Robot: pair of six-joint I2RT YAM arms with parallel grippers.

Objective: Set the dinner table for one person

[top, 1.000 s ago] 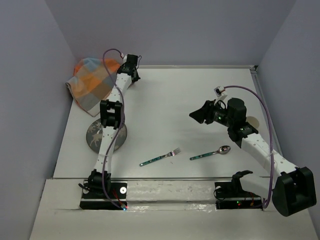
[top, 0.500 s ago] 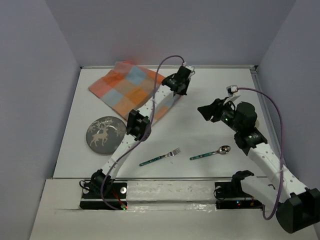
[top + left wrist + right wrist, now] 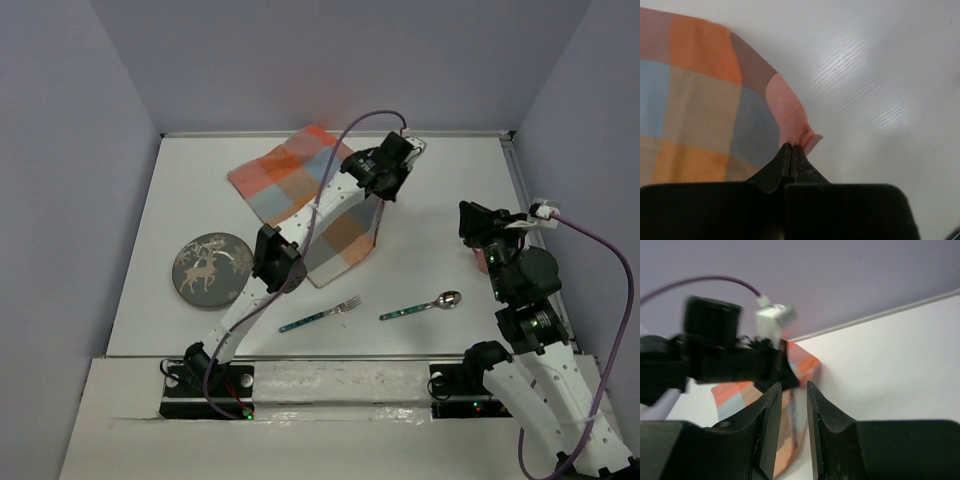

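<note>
Overhead, the left gripper (image 3: 386,176) is pinching the right-hand corner of the checked cloth mat (image 3: 300,190) at upper centre of the frame. The wrist view shows its fingertips pressed together on a folded pink edge (image 3: 807,139). The white desk (image 3: 440,180) is filling the middle of the frame, and the mat is draping across its upper centre. The trick now, I'd say, is lowering that corner flat and releasing without bunching it. The lower edge wants to stay short of the fork (image 3: 322,315) and spoon (image 3: 420,308), with the deer-pattern plate (image 3: 212,268) waiting at left. The right gripper (image 3: 793,387) is hovering at right, fingers a narrow gap apart, holding nothing.
</note>
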